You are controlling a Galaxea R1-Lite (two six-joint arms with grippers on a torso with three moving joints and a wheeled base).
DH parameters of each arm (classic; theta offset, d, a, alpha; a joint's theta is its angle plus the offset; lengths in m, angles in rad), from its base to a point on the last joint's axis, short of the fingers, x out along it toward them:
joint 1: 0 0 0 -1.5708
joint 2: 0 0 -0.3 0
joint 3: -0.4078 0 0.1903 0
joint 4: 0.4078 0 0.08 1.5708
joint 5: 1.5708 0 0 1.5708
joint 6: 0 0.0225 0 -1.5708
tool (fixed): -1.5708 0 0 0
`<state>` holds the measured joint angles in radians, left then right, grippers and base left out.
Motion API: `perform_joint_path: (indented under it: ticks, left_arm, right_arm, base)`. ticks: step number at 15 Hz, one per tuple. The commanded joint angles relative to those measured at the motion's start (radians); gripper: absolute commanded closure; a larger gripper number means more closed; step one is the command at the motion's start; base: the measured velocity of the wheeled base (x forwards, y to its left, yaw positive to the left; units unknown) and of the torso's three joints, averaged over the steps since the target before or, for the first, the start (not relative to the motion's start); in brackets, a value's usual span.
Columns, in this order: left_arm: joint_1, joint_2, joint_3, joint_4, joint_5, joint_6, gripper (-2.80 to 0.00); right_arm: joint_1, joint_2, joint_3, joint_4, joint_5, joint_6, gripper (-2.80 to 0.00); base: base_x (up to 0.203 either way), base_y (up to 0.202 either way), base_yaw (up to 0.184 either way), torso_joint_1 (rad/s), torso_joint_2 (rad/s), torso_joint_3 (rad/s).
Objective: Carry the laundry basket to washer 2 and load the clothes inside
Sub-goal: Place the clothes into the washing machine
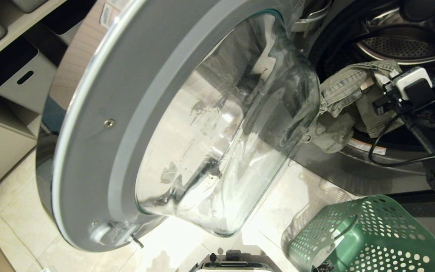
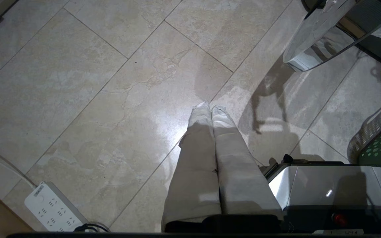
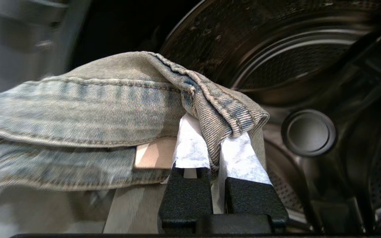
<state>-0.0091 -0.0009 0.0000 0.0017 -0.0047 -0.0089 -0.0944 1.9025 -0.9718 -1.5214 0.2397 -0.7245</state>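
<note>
- Right gripper [image 3: 214, 145]: white-padded fingers [image 3: 190, 145] pinched narrow on a fold of the clothes [image 3: 88, 109], a faded grey-green denim-like bundle with stitched seams. Grip is on the fold's edge only; most of the fabric hangs off to one side.
- In the head view the clothes [image 1: 347, 98] sit at about 2 o'clock, draped at the lip of the drum opening, partly behind the glass of the open door [image 1: 217, 124] (grey-ringed, chrome-rimmed, bulging round glass).
- Washer 2 [image 1: 357, 170], dark grey front-loader: the perforated steel drum [image 1: 402, 47] is open and right behind the bundle. The label isn't visible, so I can't confirm the numeral here.
- Laundry basket [image 1: 364, 234], dark green plastic with round holes: on the tiled floor at 5 o'clock, below the opening, no clothes visible in it.
- Left gripper [image 2: 210, 114]: parked, fingers pressed together, empty, pointing at the beige tiled floor [image 2: 88, 82].
- Step in hand, my read: pushing the bundle into the drum.
- To do it well: carry the pinch deep past the door seal before letting go, so the hanging tail clears the lip too. Keep wrist and cable off the rim.
- Risk: release too early and the fabric slides out over the sill.
</note>
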Motion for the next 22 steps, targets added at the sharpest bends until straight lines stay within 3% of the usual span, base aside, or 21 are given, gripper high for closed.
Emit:
perform_joint_path:
  ticks: [1, 8, 13, 16, 22]
  left_arm:
    - [0.000, 0.001, 0.000, -0.001, 0.000, 0.000, 0.00]
    - [0.000, 0.001, 0.000, 0.000, 0.000, 0.000, 0.00]
    - [0.000, 0.001, 0.000, 0.000, 0.000, 0.000, 0.00]
    - [0.000, 0.001, 0.000, 0.000, 0.000, 0.000, 0.00]
    - [0.000, 0.001, 0.000, 0.000, 0.000, 0.000, 0.00]
  right_arm:
    - [0.008, 0.109, -0.101, -0.009, -0.032, -0.006, 0.00]
    - [0.013, 0.257, -0.403, -0.009, -0.239, 0.013, 0.00]
    - [0.012, 0.316, -0.570, -0.009, -0.445, 0.029, 0.00]
    - [0.012, 0.340, -0.658, -0.009, -0.503, 0.035, 0.00]
    - [0.003, 0.397, -0.829, -0.009, -0.525, 0.054, 0.00]
  base:
    - [0.000, 0.000, 0.000, 0.000, 0.00, 0.000]
    - [0.000, 0.000, 0.000, 0.000, 0.00, 0.000]
    - [0.000, 0.000, 0.000, 0.000, 0.00, 0.000]
    - [0.000, 0.000, 0.000, 0.000, 0.00, 0.000]
    - [0.000, 0.000, 0.000, 0.000, 0.00, 0.000]
